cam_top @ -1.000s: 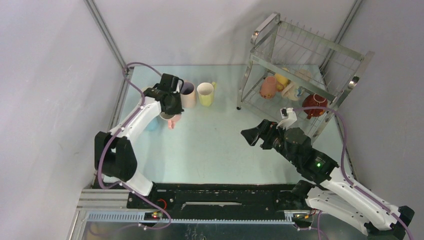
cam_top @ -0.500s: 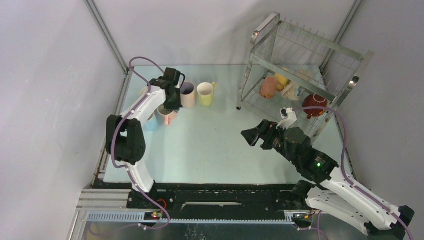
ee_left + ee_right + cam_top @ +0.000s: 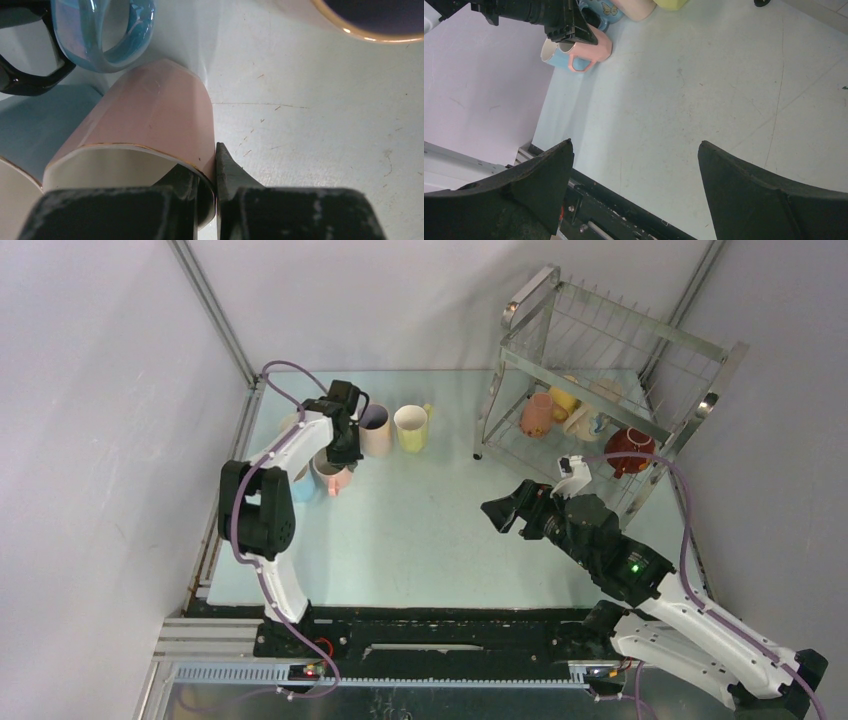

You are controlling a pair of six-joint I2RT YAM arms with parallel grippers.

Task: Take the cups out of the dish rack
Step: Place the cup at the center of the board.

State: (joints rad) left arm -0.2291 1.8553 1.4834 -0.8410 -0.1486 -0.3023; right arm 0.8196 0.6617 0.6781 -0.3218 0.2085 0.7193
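Note:
My left gripper [image 3: 340,448] [image 3: 216,167] is shut on the wall of a pink cup [image 3: 150,115] [image 3: 333,478], one finger inside the rim and one outside. That cup sits low at the table, against a light blue cup [image 3: 303,486] [image 3: 30,115]. The chrome wire dish rack [image 3: 610,340] stands at the back right, and its lower tier holds a pink cup [image 3: 537,414], a yellow cup [image 3: 563,398], a cream cup [image 3: 585,421] and a dark red teapot [image 3: 628,448]. My right gripper [image 3: 500,512] [image 3: 635,144] hangs open over bare table, in front of the rack.
A pale cup with a dark inside [image 3: 376,430] and a yellow cup [image 3: 410,427] stand in a row behind the pink one. An iridescent blue handle [image 3: 100,35] and a black handle [image 3: 25,75] crowd the left gripper. The side wall [image 3: 120,440] is close on the left.
The left arm's elbow has swung right and back while its gripper stayed on the pink cup, which shifted slightly beside the light blue cup. The right arm has not moved.

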